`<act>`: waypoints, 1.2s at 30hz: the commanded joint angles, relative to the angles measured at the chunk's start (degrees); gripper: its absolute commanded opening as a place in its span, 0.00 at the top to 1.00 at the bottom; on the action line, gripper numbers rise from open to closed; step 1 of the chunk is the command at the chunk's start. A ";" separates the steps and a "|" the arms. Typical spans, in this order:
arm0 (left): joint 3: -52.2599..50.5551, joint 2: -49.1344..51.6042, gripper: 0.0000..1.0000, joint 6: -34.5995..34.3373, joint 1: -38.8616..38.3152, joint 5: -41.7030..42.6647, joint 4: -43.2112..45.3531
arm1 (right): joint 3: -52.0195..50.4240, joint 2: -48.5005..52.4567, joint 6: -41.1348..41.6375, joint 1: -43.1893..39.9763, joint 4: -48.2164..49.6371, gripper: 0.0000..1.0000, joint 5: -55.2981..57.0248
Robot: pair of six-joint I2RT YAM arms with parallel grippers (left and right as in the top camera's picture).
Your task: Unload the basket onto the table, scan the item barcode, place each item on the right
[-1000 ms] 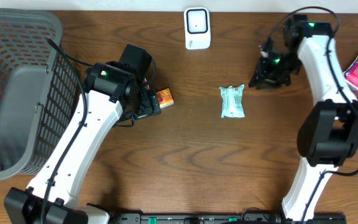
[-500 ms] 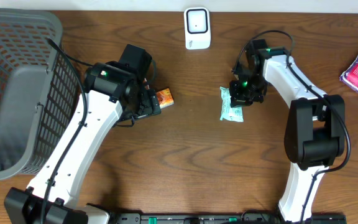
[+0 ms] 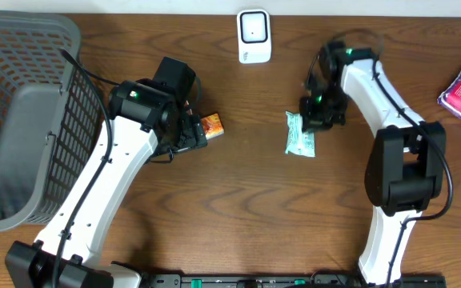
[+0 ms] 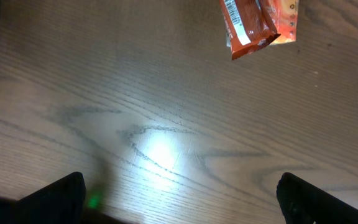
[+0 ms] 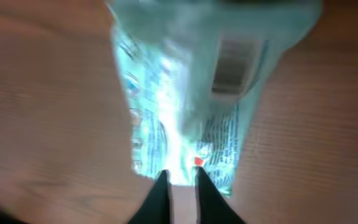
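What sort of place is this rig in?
Probably a mock checkout bench: a white scanner at the far edge of the wooden table, a barcoded brown packet, orange packet and teal packet, a grey basket at the left.

The teal packet [image 5: 185,106] is blurred, its print unreadable, its top cut off. The orange packet [image 4: 257,25] is cut off likewise, as is the basket [image 3: 30,28] at the desk's [image 3: 238,208] left edge.
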 commanded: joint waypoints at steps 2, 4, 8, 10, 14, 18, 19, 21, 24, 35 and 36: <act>0.00 0.35 0.02 0.98 0.04 -0.35 -0.24 | 8.00 0.00 0.68 -1.01 -0.70 0.52 3.32; 0.00 0.33 0.02 0.98 0.04 -0.35 -0.24 | 8.00 0.02 0.70 -1.14 -0.07 0.51 3.30; 0.00 0.35 0.02 0.98 0.04 -0.35 -0.24 | 7.41 0.02 0.68 -1.31 0.87 0.48 3.32; 0.00 0.35 0.02 0.96 0.04 -0.35 -0.24 | 6.69 0.02 0.70 -1.33 1.05 0.44 3.32; 0.00 0.35 0.02 0.98 0.04 -0.35 -0.24 | 4.07 0.04 1.38 -1.31 0.83 0.26 3.28; 0.00 0.35 0.02 0.98 0.04 -0.35 -0.24 | -0.94 0.04 2.67 -1.36 2.62 0.21 2.16; 0.00 0.35 0.02 0.98 0.04 -0.35 -0.24 | -2.45 0.04 2.64 -1.40 3.54 0.23 1.42; 0.00 0.35 0.02 0.98 0.04 -0.35 -0.24 | -5.11 0.04 2.62 -1.66 5.18 0.24 -0.87; 0.00 0.35 0.02 0.98 0.04 -0.35 -0.24 | -8.96 0.04 2.58 -2.16 8.61 0.27 -5.92; 0.00 0.35 0.02 0.98 0.04 -0.35 -0.24 | -12.37 0.04 2.25 -2.01 13.09 0.33 -7.65; 0.00 0.33 0.02 0.98 0.04 -0.35 -0.24 | -12.37 0.04 1.92 -1.97 13.27 0.33 -7.67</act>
